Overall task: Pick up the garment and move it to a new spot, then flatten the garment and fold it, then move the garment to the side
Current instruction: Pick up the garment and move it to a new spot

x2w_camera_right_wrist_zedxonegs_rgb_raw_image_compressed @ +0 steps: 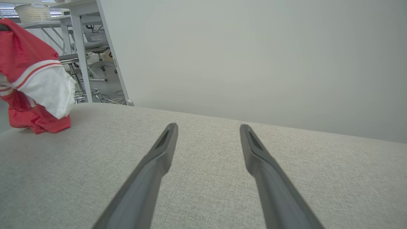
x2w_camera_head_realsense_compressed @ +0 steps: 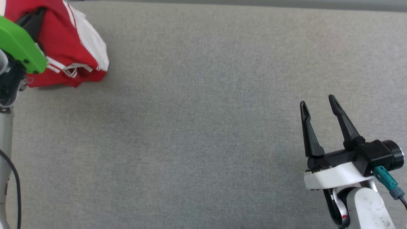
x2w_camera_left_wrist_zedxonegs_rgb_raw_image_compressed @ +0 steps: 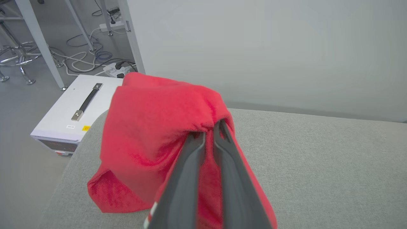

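Jaws of the left tool (x2w_camera_left_wrist_zedxonegs_rgb_raw_image_compressed: 211,128) nip a red fold of the garment (x2w_camera_left_wrist_zedxonegs_rgb_raw_image_compressed: 149,127), its lower end on the counter's (x2w_camera_head_realsense_compressed: 203,133) far left corner; the right tool (x2w_camera_head_realsense_compressed: 317,100) stands wide, empty. Soft, light, limp cloth: seams or hems look the surest hold.

A grey woven fabric surface (x2w_camera_head_realsense_compressed: 203,127) met a plain pale wall (x2w_camera_left_wrist_zedxonegs_rgb_raw_image_compressed: 270,47). A white box with a dark strap handle (x2w_camera_left_wrist_zedxonegs_rgb_raw_image_compressed: 63,117) sat on grey floor (x2w_camera_left_wrist_zedxonegs_rgb_raw_image_compressed: 19,152) near loose cables (x2w_camera_left_wrist_zedxonegs_rgb_raw_image_compressed: 82,60); possibly window blinds (x2w_camera_right_wrist_zedxonegs_rgb_raw_image_compressed: 8,9) beyond.

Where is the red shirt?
The shirt is in the head view's top left corner, bunched at the grey surface's left end, pinched by the left gripper.
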Robot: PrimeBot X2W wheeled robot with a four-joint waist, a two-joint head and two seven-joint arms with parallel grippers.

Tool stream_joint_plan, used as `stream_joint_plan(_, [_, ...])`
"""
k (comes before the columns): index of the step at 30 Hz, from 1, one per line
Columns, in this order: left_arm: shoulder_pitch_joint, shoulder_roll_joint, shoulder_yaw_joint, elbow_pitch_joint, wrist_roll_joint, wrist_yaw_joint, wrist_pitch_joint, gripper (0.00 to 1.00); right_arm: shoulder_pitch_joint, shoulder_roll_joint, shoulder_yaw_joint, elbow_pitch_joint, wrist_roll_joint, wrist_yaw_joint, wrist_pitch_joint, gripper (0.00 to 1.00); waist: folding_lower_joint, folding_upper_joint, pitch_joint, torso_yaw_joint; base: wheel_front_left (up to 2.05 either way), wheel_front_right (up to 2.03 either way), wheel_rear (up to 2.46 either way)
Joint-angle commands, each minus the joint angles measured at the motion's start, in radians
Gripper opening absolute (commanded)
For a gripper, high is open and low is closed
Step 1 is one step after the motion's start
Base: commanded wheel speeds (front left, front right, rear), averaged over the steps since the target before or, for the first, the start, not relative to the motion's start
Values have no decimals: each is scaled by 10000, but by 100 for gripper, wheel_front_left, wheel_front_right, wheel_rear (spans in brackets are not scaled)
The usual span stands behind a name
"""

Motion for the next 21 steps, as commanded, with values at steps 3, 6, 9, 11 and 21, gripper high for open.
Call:
stream_joint_plan(3, [-139,-124,-280,-837,233,27,-31,0,213,80,-115,69,152,-9,-47,100,1,0,-920,-376,0,0,0])
stream_joint_plan(6, [-323,-273,-563,-1479,394,52,62,0,263,95,-214,87,217,-9,-47,100,1,0,-1100,-633,0,0,0])
stream_joint_plan(9, [-478,-477,-894,-1974,558,55,106,0,317,101,-320,78,391,-9,-47,100,1,0,-1246,-987,0,0,0])
stream_joint_plan(11, [-551,-598,-1161,-2174,673,36,125,0,349,103,-415,73,481,-9,-47,100,1,0,-1314,-1243,0,0,0])
stream_joint_plan(21, [-369,-1520,-3150,-2167,750,-105,-163,0,487,105,-1230,-22,631,-9,-47,100,1,0,-1446,-2438,0,0,0])
